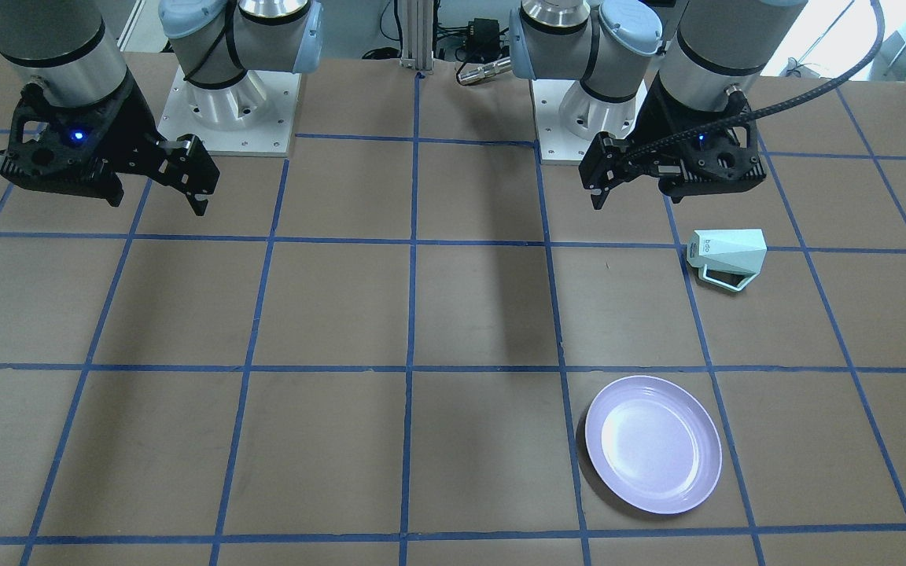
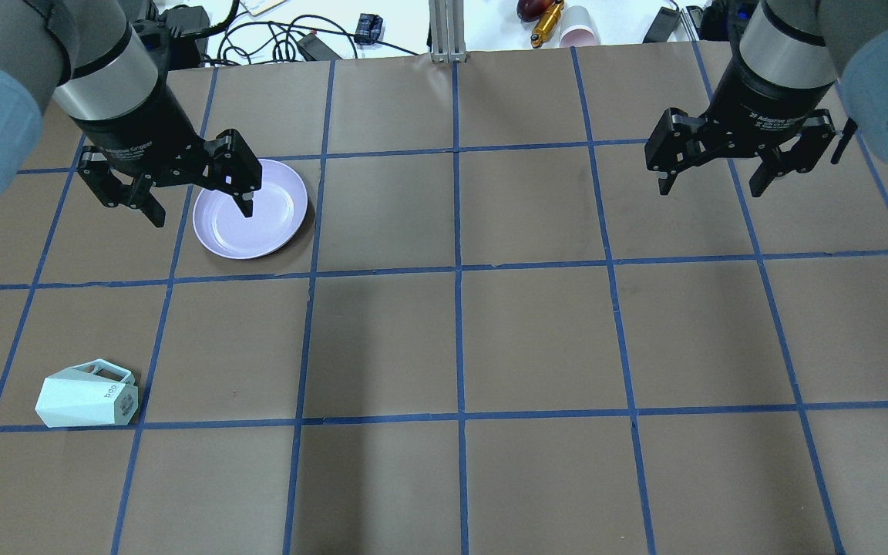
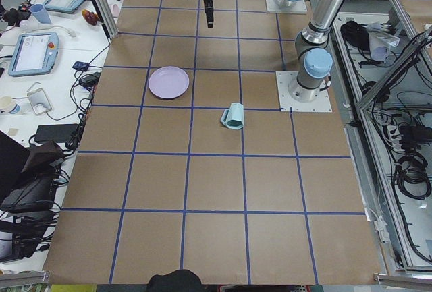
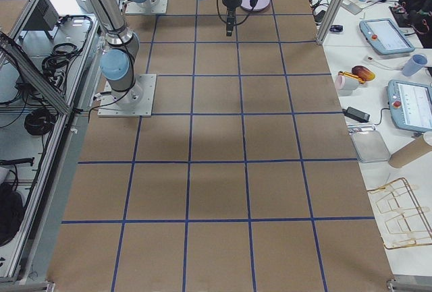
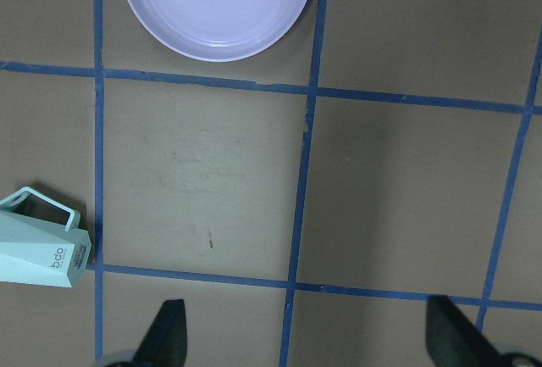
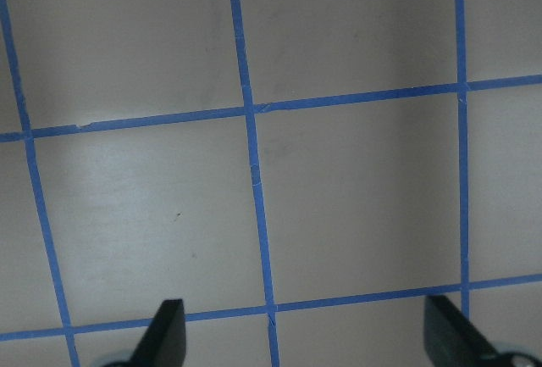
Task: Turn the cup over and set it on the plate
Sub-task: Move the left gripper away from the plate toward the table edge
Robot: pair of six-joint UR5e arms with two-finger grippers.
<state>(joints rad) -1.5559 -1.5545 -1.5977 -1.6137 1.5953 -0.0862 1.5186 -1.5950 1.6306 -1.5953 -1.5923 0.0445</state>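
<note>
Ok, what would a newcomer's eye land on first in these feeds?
The pale mint cup lying on its side on the robot's left, close to its base, and the empty lavender plate farther out on the same side. Both the left gripper and right gripper hang open and empty above the table.

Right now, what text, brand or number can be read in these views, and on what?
"bdo": on the cup, near its base; finer print beside it too small.
"2F Adaptive Gripper": on the right gripper body, partly blurred.
Text on the tablet screens: too small to read.
</note>
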